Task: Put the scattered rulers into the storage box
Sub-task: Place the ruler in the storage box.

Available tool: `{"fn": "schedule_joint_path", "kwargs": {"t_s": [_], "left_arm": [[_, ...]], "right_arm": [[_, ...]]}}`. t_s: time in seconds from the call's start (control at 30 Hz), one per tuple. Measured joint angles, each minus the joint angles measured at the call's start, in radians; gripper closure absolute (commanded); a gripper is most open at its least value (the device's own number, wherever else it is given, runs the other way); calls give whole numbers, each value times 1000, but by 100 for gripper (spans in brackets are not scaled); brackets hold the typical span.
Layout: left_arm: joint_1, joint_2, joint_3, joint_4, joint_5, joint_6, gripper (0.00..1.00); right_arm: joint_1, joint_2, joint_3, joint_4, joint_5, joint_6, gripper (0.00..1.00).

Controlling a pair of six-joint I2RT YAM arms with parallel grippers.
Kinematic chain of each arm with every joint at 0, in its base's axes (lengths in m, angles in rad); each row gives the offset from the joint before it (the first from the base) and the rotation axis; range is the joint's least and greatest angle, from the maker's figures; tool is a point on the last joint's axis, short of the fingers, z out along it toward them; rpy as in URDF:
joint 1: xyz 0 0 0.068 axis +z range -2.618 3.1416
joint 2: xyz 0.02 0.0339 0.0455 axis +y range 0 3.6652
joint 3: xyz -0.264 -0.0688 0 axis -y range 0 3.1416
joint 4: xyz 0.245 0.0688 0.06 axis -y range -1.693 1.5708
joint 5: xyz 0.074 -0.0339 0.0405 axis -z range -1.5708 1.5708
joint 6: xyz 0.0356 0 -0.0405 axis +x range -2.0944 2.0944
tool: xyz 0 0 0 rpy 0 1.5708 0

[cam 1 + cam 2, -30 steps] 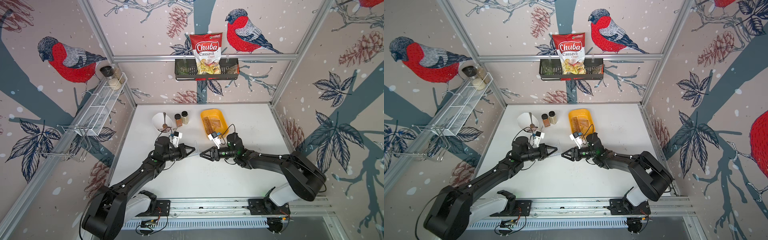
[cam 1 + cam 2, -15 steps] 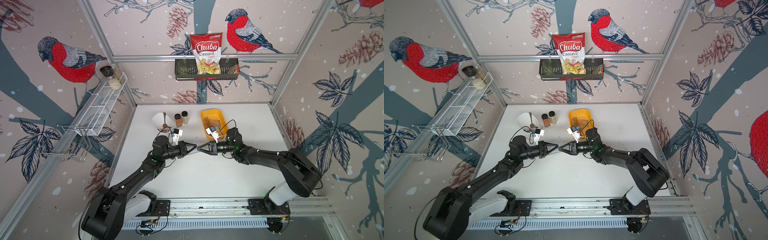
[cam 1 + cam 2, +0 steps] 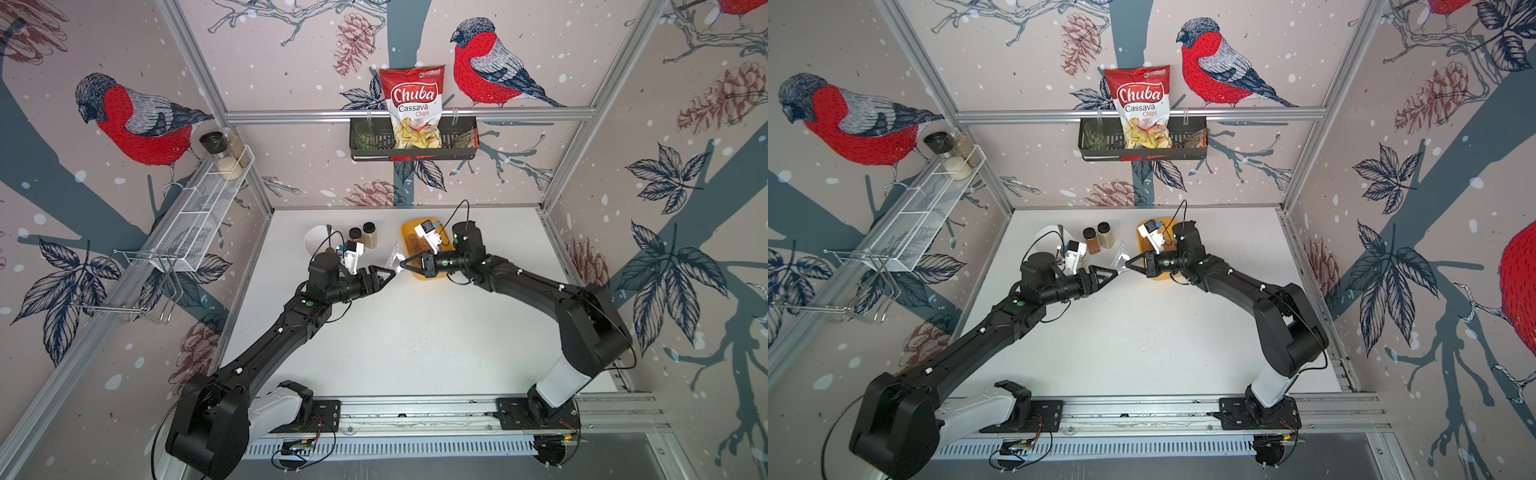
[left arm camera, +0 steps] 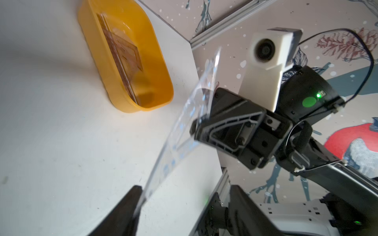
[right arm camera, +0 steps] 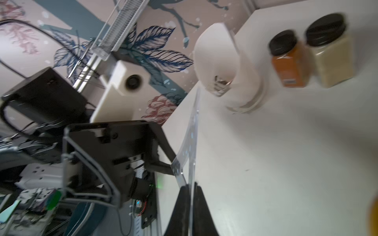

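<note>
Rulers: one clear ruler (image 4: pixel 184 122) is held in the air above the table (image 3: pixel 415 353), between the two grippers and just left of the storage box (image 4: pixel 152 81). It is pinched on edge by the right gripper (image 5: pixel 190 185), whose fingers are pressed shut onto it. The left gripper (image 3: pixel 390 276) is spread wide with nothing gripped, and only one fingertip (image 4: pixel 133 200) lies against the ruler's near end. The yellow box is set at the far centre of the table, its near end partly covered by the right gripper in both top views. Several pinkish rulers (image 4: pixel 122 59) are stacked inside along one wall; their number cannot be told. No other ruler is made out on the tabletop, though clear plastic on white would be hard to spot. The task is therefore judged nearly done, with this piece probably the last, left to be carried right and laid in. Two spice jars (image 3: pixel 362 235) are noted just left of the box and a white bowl (image 3: pixel 316 243) further left, with the ruler's far tip pointing toward them. A swing of the long piece could clip the jars, so it is judged best lowered lengthwise. A chips bag (image 3: pixel 413 104) in a dark basket (image 3: pixel 415 156) on the far wall and a white wire rack (image 3: pixel 199 216) on the left wall are well clear.
</note>
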Motion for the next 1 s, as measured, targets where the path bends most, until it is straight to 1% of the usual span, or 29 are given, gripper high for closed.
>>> {"fn": "schedule_joint_path", "kwargs": {"t_s": [0.07, 0.17, 0.3, 0.43, 0.6, 0.8, 1.0], "left_arm": [[0, 24, 53, -61, -26, 67, 27], [0, 68, 93, -117, -80, 133, 27], [0, 125, 108, -159, -108, 175, 28], [0, 164, 134, -168, -124, 203, 28], [0, 196, 150, -168, -124, 223, 28], [0, 220, 151, -168, -124, 246, 29], [1, 224, 151, -168, -123, 253, 29]], "right_arm": [[-79, 81, 131, -180, 76, -125, 100], [-157, 159, 265, -375, 161, -257, 100], [-190, 258, 426, -524, 224, -369, 100], [-212, 396, 599, -657, 280, -439, 100], [-193, 496, 689, -774, 299, -488, 100], [-171, 538, 742, -829, 290, -516, 98], [-168, 564, 776, -851, 278, -530, 90]]}}
